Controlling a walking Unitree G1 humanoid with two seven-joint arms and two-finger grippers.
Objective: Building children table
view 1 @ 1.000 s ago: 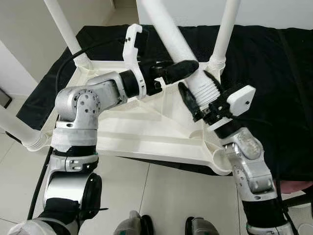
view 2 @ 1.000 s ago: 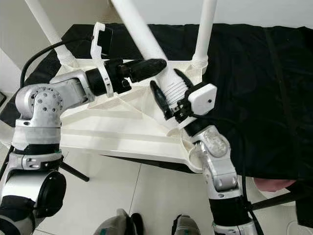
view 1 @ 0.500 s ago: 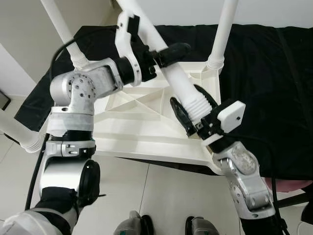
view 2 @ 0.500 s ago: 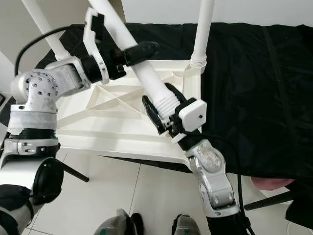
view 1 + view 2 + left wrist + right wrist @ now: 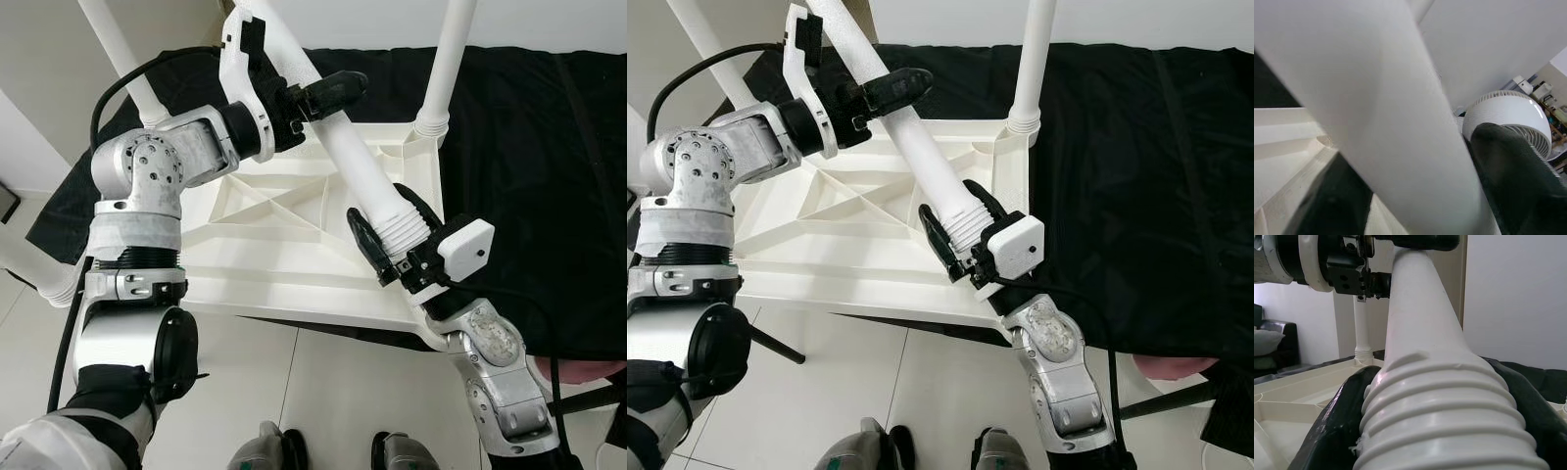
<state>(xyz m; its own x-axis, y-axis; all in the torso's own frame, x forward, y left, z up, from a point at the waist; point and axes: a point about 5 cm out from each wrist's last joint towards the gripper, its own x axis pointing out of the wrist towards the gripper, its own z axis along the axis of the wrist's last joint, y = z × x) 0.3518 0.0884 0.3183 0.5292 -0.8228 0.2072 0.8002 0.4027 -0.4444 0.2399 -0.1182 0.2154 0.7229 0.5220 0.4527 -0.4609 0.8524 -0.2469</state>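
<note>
The upturned white children's tabletop (image 5: 284,257) lies on a black-draped surface (image 5: 549,176). Nearest, the right claw (image 5: 390,238) pinches the ribbed threaded end of a loose table leg (image 5: 338,147), held slanted just above the near right corner socket. Farther left, the left claw (image 5: 318,95) clamps its shaft. The step looks like leg fitting; next, stand the leg upright, seat its thread and twist. Another leg (image 5: 446,59) stands in the far right corner.

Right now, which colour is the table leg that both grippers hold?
White: the table leg shows best in the left eye view.
</note>
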